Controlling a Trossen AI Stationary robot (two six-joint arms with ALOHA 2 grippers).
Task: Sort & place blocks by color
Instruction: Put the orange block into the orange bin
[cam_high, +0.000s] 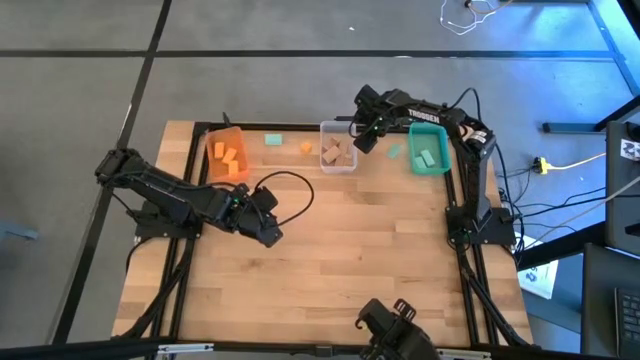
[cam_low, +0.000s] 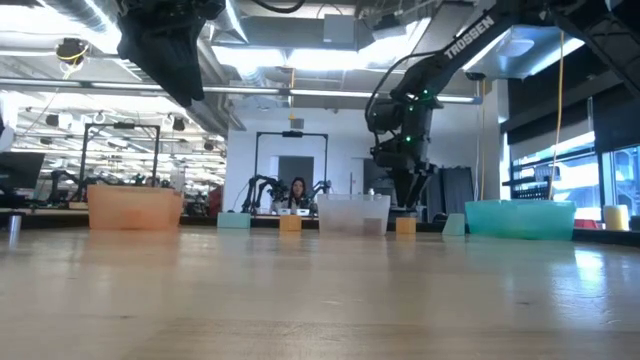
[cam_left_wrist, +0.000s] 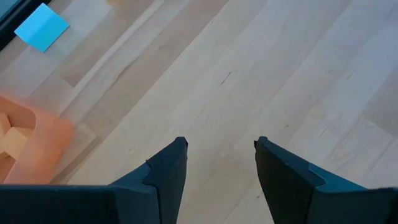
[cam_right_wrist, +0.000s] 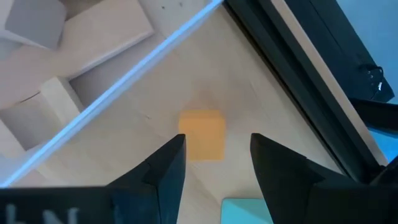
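High view. Wooden table (cam_high: 330, 250) with three bins along the far edge: orange bin (cam_high: 226, 153) holding orange blocks (cam_high: 228, 157), clear bin (cam_high: 338, 147) holding plain wood blocks (cam_high: 337, 154), teal bin (cam_high: 429, 150) holding two teal blocks (cam_high: 428, 159). Loose on the table: one teal block (cam_high: 273, 140) and one orange block (cam_high: 306, 148) between the orange and clear bins; one teal block (cam_high: 396, 151) between the clear and teal bins. Left gripper (cam_high: 270, 232) over bare table in front of the orange bin. Right gripper (cam_high: 366, 138) just beside the clear bin, on its teal-bin side.

Low view. The three bins in a row at the far edge, small blocks between them; one orange block (cam_low: 405, 226) sits below the right gripper (cam_low: 413, 199), which hangs above the table, apparently not touching it. A person shows in the room behind.

Left wrist view. Left gripper (cam_left_wrist: 221, 155), fingers (cam_left_wrist: 168, 168) parted, nothing between them; bare wood below. Corner of the orange bin and a teal block (cam_left_wrist: 41, 27) at the edges.

Right wrist view. Right gripper (cam_right_wrist: 217, 155), fingers (cam_right_wrist: 165, 165) parted and holding nothing; the orange block (cam_right_wrist: 202, 134) lies on the table just beyond the gap. Wall of the clear bin with wood blocks (cam_right_wrist: 37, 112) beside it.
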